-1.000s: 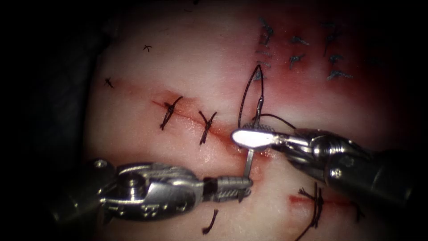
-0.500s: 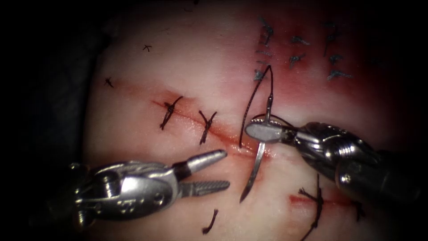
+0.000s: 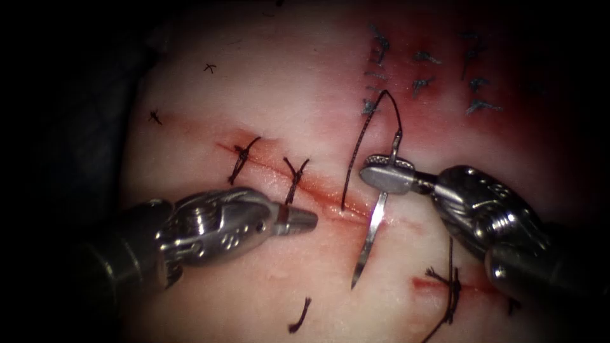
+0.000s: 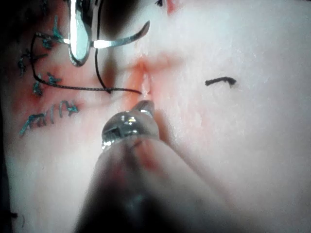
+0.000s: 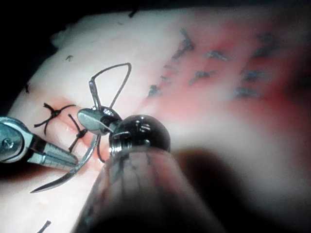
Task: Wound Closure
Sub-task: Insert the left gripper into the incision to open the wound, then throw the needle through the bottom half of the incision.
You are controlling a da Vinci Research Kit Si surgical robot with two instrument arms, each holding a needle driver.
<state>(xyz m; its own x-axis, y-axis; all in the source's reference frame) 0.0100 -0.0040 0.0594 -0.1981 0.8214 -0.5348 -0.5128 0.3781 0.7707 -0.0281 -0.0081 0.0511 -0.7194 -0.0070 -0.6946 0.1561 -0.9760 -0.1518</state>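
Needle (image 3: 372, 235) is clear of the tissue (image 3: 267, 101), clamped near its tail by the right tool (image 3: 386, 178), point toward six o'clock; left tool (image 3: 297, 220) closed, empty, just left of the cut (image 3: 330, 194). Regrasp likely needed.

The curved steel needle (image 3: 372, 232) is free of the pale pink tissue (image 3: 267, 95), held near its thread end, tip pointing down over the red cut (image 3: 324, 194). The thin black thread (image 3: 362, 140) arches above it into the cut.

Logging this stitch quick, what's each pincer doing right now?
Left pincer: shut, holding nothing.
Right pincer: shut on the needle near its thread end, needle out of the tissue.
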